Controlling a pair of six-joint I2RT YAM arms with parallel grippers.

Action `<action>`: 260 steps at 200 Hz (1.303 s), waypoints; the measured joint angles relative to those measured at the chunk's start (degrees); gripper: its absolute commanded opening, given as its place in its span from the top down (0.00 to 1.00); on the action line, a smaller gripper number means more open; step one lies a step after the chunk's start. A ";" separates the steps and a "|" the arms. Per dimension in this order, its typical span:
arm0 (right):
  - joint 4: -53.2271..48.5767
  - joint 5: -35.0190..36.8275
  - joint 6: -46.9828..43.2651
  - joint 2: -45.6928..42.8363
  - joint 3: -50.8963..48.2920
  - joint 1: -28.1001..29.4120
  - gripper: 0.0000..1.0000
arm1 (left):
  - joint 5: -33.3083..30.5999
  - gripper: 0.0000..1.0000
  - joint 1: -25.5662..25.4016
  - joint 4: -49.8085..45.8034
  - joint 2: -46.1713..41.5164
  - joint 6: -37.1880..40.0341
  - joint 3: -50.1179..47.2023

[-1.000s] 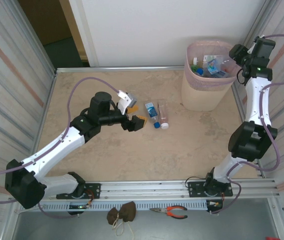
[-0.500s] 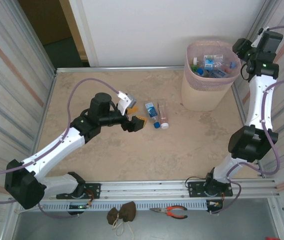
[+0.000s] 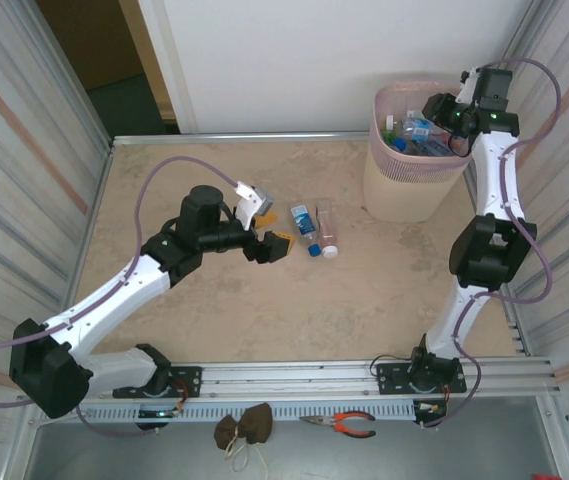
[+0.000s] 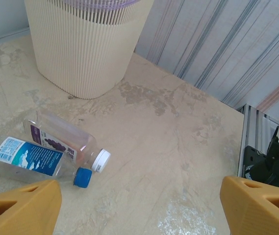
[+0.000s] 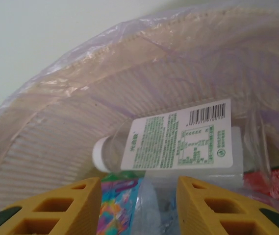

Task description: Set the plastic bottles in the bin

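Two plastic bottles lie side by side mid-table: one with a blue label and blue cap [image 3: 305,226] [image 4: 26,156], one clear with a white cap [image 3: 326,230] [image 4: 63,137]. My left gripper [image 3: 269,226] [image 4: 139,205] hovers open just left of them, nothing between its fingers. The pale pink bin [image 3: 404,185] [image 4: 85,49] stands at the far right with several bottles [image 3: 414,135] inside. My right gripper [image 3: 442,108] [image 5: 138,205] reaches over the bin's rim, jaws partly apart and gripping nothing. Below it lie a white-labelled bottle [image 5: 178,142] and a bright-labelled one [image 5: 114,205].
Striped cloth curtains close in the table on the left and right. A metal rail runs along the near edge. Orange-handled pliers [image 3: 349,424] and a brown cloth bundle [image 3: 244,428] lie on the ledge in front of it.
My right gripper has swung left from the bin's right rim to above its contents, and its jaws have narrowed. The left arm and the two table bottles have not moved.
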 measured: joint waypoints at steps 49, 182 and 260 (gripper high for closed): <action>-1.55 0.24 -0.48 0.35 1.38 -0.07 0.58 | 0.00 0.16 0.00 0.11 0.00 0.00 0.00; -10.43 5.49 -1.22 -15.82 -1.22 1.38 0.54 | -7.04 0.21 -0.24 -3.82 6.62 -3.82 3.45; -9.27 5.66 -0.87 -28.00 -16.06 1.40 0.53 | -18.75 0.26 -1.11 -10.62 18.25 -16.13 11.15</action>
